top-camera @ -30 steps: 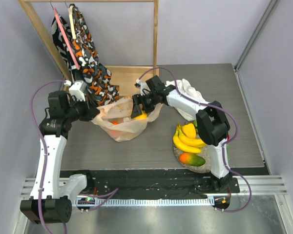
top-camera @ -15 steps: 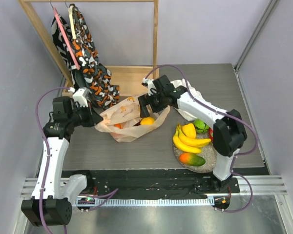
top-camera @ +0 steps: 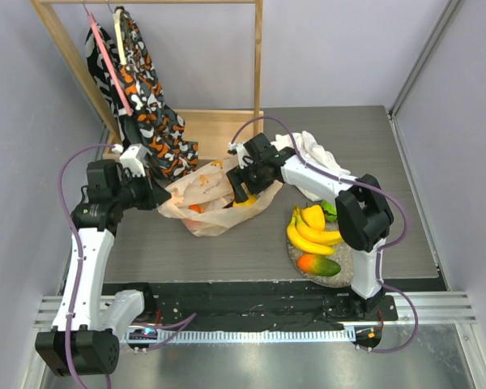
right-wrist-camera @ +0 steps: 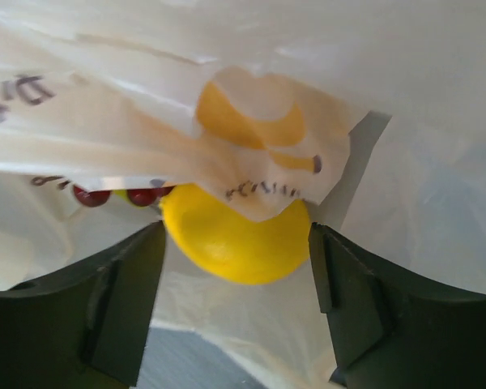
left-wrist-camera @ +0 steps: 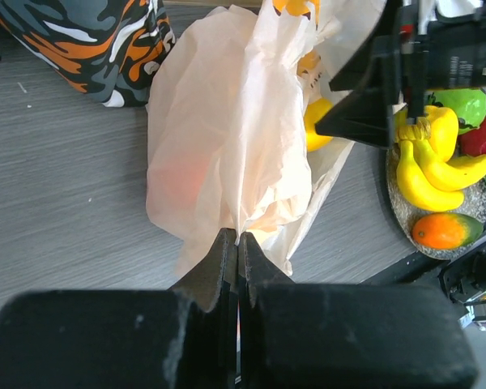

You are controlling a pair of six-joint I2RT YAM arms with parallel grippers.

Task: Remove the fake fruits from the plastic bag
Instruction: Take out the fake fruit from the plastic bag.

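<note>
Plastic bag (top-camera: 211,212) lay on the worktop (top-camera: 251,243), its left edge pinched in the closed left end effector (left-wrist-camera: 237,237); at its mouth the right end effector (right-wrist-camera: 236,243), jaws spread, straddled a yellow round fruit (right-wrist-camera: 235,241). Bananas (top-camera: 311,230) and mango (top-camera: 318,264) rested farther right.

Yellow round (right-wrist-camera: 235,243) half hidden behind plastic bag (right-wrist-camera: 146,138) fold.

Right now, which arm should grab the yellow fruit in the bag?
The right: the right tool is open and lined up on the yellow fruit in the plastic bag, while the left tool is shut on the bag's edge.
</note>
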